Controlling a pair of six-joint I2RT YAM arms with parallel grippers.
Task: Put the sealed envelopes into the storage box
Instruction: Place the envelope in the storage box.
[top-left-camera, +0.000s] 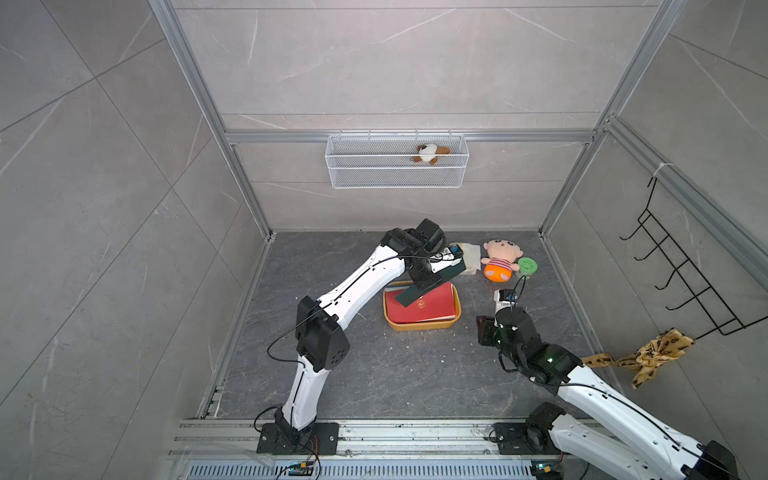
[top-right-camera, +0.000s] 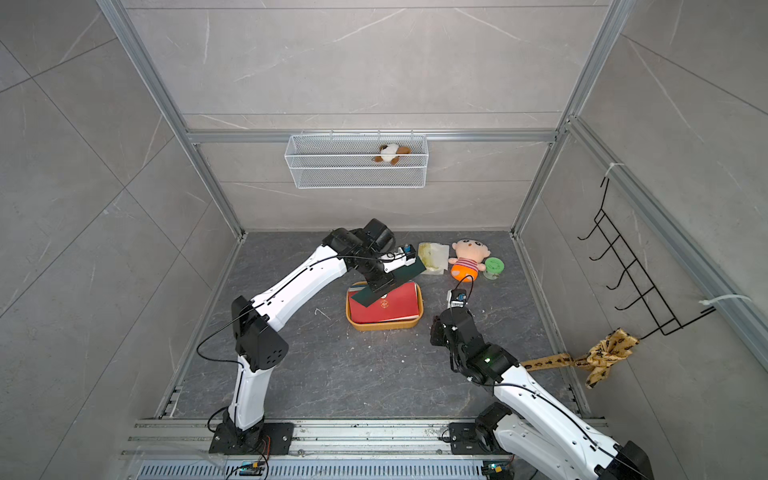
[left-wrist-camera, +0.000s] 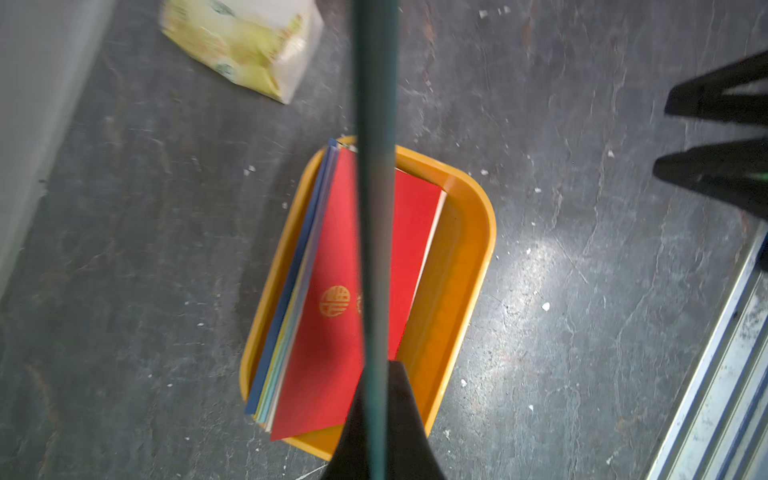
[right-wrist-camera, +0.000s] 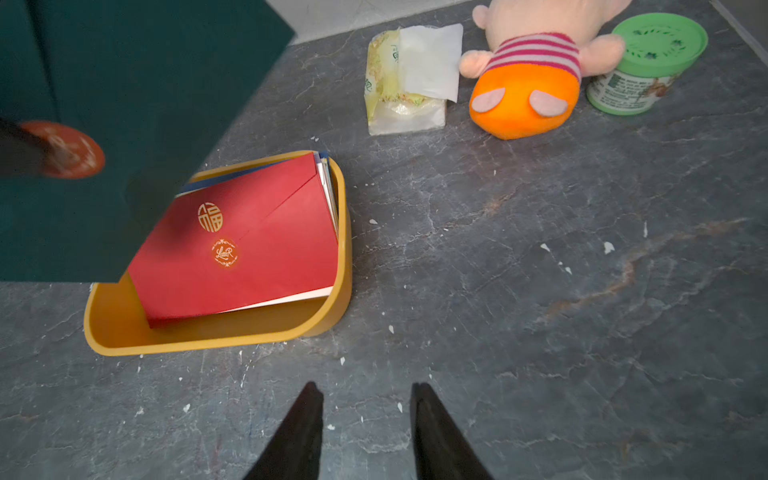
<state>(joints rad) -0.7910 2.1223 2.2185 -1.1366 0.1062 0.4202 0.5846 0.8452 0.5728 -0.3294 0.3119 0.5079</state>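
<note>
Enclosure: walls of grey marble-look tile panels set in an aluminium frame (top-left-camera: 409, 136), with rails along the 6 o'clock edge. Counter (top-left-camera: 374, 374): dark grey, stone-veined, matt, scattered with small white flecks. Storage box (top-left-camera: 419, 326), yellow-orange with rounded corners, stands near the counter's centre; it holds a stack of sealed envelopes (left-wrist-camera: 286, 324) showing blue and pale edges, topped by a red envelope (top-left-camera: 428, 309) with gold seals, lying flat but skewed. Dark green envelope (top-right-camera: 409, 272), with a round orange-red seal (right-wrist-camera: 68, 149): clamped by the closed left jaws, held tilted in the air over the box's 12 o'clock rim, its low corner toward 9 o'clock; contact with the stack cannot be told. Right jaws: apart, holding nothing, over bare counter at 3 o'clock of the box, clear of it. At 1 o'clock of the box, in a row near the back wall: crinkly yellowish plastic packet (right-wrist-camera: 407, 83), plush doll (top-left-camera: 500, 259) in orange and stripes, and green-lidded tub (top-left-camera: 527, 266), the doll touching the tub. Back wall, 12 o'clock: white wire mesh basket (top-left-camera: 397, 166) hung on the frame, with a small brown-and-white plush toy (top-left-camera: 430, 153) inside. Side wall, 3 o'clock: black wire hook rack (top-left-camera: 681, 274), with a yellow patterned cloth (top-left-camera: 648, 355) tied at its lower end
</note>
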